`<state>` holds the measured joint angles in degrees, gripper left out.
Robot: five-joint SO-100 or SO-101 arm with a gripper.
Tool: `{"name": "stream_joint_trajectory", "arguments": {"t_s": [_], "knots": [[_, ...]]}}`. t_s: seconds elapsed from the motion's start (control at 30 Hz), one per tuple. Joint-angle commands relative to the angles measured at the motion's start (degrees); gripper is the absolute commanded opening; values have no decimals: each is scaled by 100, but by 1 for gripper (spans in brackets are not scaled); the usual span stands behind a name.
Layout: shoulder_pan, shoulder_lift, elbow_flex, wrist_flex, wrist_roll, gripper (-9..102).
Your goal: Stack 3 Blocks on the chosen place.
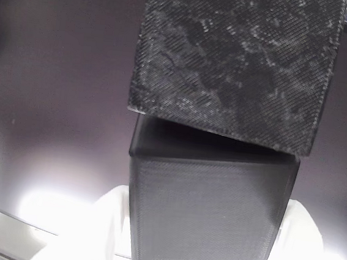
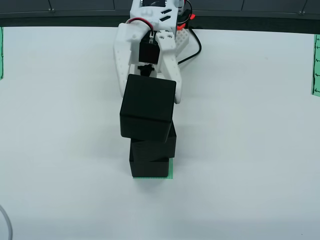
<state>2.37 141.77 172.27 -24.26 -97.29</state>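
Three black blocks stand stacked on the green striped chosen place [image 2: 171, 169], which peeks out along the right and front of the bottom block [image 2: 149, 168]. The middle block [image 2: 155, 146] sits turned a little on it and overhangs to the right. The top block [image 2: 148, 107] is turned a little and overhangs to the left. My white gripper [image 2: 150, 95] reaches in from the far side, one finger on each side of the top block and shut on it. In the close view, white fingers [image 1: 106, 222] flank a smooth-faced block [image 1: 205, 213], and a rough-textured block face [image 1: 236, 56] lies skewed above it.
The white table [image 2: 250, 150] spreads around the stack. Green patches sit at the left edge [image 2: 1, 52] and the right edge [image 2: 316, 65]. A dark strip [image 2: 60, 20] runs along the back. Red and black wires [image 2: 192, 42] trail beside the arm.
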Motion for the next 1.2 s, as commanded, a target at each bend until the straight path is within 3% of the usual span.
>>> {"name": "stream_joint_trajectory", "arguments": {"t_s": [0.0,0.07,0.5,0.8,1.03,1.17], "knots": [[-18,0,0,-105,-44,12],[0,0,0,-141,-44,12],[158,0,211,-580,-44,40],[272,352,308,-615,-44,41],[299,1143,369,325,167,36],[334,1705,-79,1811,510,28]]}}
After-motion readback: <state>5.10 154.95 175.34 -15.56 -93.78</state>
